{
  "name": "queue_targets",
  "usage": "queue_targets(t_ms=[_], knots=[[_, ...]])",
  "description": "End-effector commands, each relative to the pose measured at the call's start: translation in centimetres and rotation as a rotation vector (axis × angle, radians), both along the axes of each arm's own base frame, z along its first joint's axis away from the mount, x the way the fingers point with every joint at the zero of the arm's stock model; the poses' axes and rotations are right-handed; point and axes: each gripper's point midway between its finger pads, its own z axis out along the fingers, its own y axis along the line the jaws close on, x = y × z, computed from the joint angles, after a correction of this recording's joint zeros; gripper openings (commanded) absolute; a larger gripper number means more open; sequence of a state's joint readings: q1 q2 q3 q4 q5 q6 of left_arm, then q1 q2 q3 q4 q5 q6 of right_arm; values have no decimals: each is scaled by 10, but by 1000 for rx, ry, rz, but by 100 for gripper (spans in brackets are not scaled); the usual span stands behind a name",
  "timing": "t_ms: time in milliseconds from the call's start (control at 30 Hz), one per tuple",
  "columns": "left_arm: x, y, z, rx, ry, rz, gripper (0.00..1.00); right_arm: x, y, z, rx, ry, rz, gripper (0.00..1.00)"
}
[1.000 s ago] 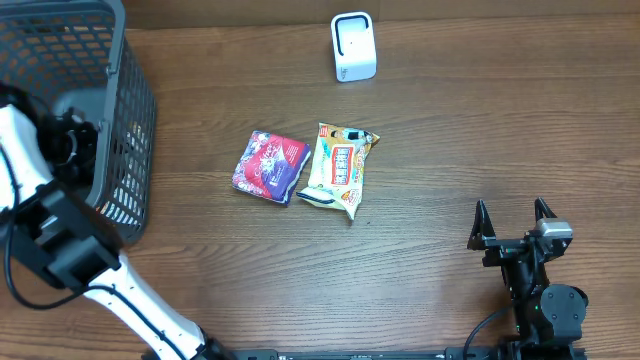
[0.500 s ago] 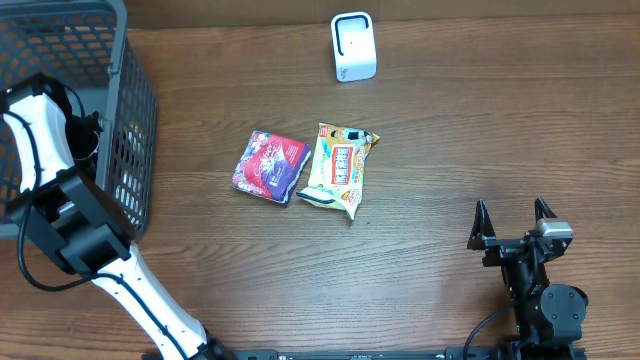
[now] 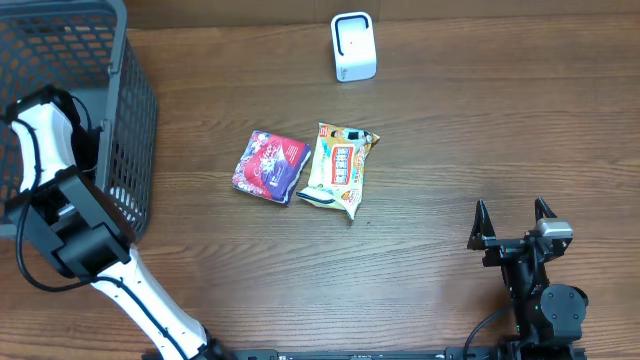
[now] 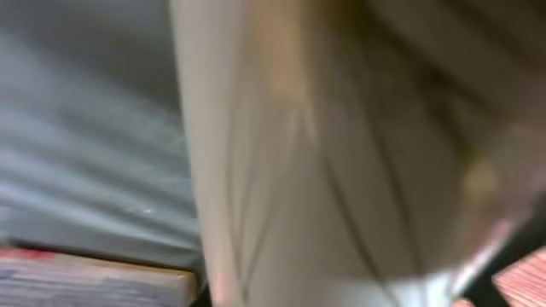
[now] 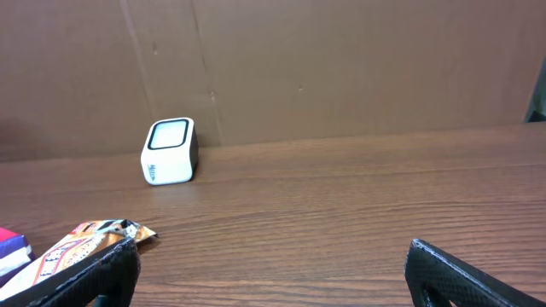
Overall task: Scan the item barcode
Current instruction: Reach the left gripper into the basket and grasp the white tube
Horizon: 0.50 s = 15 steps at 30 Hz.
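Grey plastic mesh basket [image 3: 135, 110] walls in my closed left pincer [image 3: 86, 138], blurred pale item [image 4: 299, 170] before it; right pincer [image 3: 510, 214] wide

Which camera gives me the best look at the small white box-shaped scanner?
Right wrist: the small white box-shaped scanner stands unobstructed, its dark-rimmed face toward the camera. Overhead shows it whole but only from above. Left wrist shows only blur.
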State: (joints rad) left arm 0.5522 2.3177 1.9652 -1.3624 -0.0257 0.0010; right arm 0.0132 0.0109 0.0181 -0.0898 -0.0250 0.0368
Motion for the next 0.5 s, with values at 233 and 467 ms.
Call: queue_targets(t_ms=[233, 467], knots=[[25, 13, 62, 27, -91, 117, 4, 0, -1, -2, -4, -4, -7, 100], [73, -2, 188, -4, -504, 93, 4, 0, -1, -2, -4, -4, -8, 100]])
